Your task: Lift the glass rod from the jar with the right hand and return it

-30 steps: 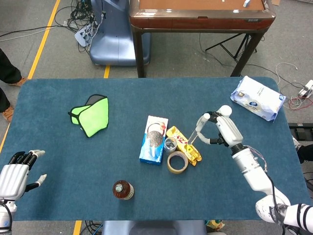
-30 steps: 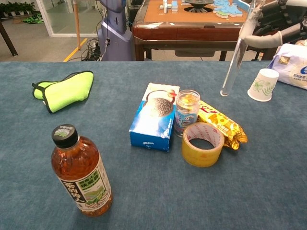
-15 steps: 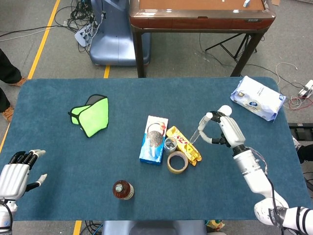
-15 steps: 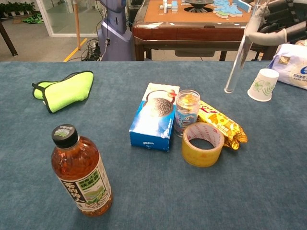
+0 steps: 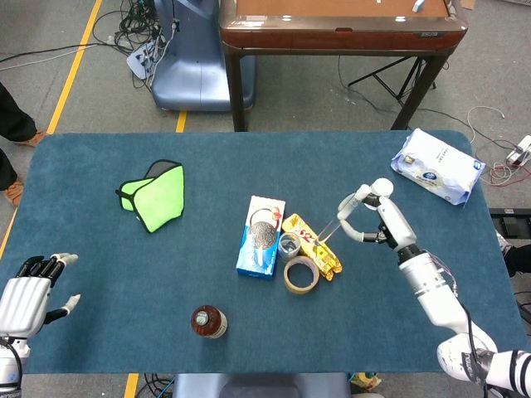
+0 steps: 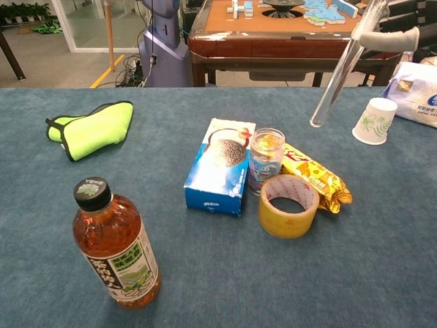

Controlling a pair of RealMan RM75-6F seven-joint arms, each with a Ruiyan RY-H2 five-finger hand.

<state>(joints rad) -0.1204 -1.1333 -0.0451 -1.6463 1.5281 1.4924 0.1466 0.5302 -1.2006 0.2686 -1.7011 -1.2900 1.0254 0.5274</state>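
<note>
My right hand holds the clear glass rod by its upper end, well above the table. The rod hangs tilted, its lower tip to the right of and above the small glass jar. That jar stands open between the blue cookie box and the yellow snack pack, with nothing in it that I can see. In the chest view only the fingers of the right hand show at the top right. My left hand hovers open above the table's near left corner.
A tape roll lies in front of the jar. A paper cup stands to the right, a white tissue pack behind it. A tea bottle stands near the front, a green cloth at the left.
The right hand has shifted slightly right and tilted the rod more, swinging its lower tip a little left toward the jar. The left hand has not moved.
</note>
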